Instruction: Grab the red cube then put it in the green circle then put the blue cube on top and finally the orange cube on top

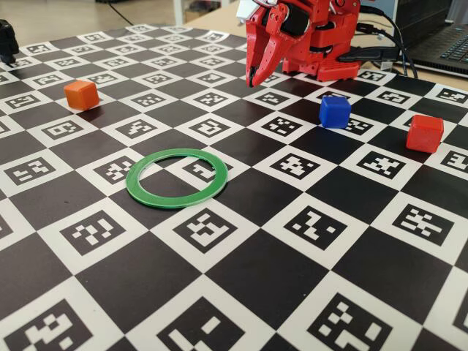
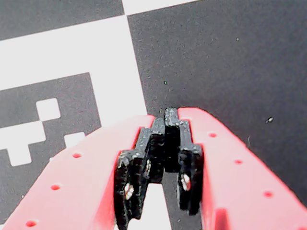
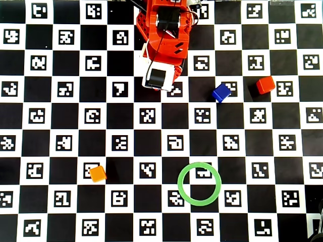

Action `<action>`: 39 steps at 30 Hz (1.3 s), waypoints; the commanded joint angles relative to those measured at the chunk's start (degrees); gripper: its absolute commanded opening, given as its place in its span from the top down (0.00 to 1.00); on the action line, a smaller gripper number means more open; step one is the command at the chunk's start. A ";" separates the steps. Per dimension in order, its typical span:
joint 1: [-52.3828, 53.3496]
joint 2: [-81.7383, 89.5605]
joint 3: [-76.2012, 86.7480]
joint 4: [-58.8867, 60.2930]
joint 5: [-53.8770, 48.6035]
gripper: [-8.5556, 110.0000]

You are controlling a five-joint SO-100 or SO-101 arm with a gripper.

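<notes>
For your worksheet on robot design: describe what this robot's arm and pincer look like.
The arm is built of bright red plastic shells over black motor blocks, with a white-framed part at its wrist. The pincer has two tapering red fingers dotted with small holes; stepped black pads line their inner faces. Black cables trail from the base.

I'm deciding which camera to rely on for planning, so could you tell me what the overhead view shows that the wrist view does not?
Only the overhead view shows the red cube, the blue cube, the orange cube and the empty green circle, all apart on the board. Only the wrist view shows the gripper closely, its jaws shut with nothing between them. Both show the checkered marker board and part of the red arm.
</notes>
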 commanded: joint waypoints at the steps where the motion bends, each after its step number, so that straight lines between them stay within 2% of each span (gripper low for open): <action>1: 0.00 2.90 3.25 3.25 -0.26 0.97; 39: -2.11 2.90 3.25 3.43 -1.05 0.97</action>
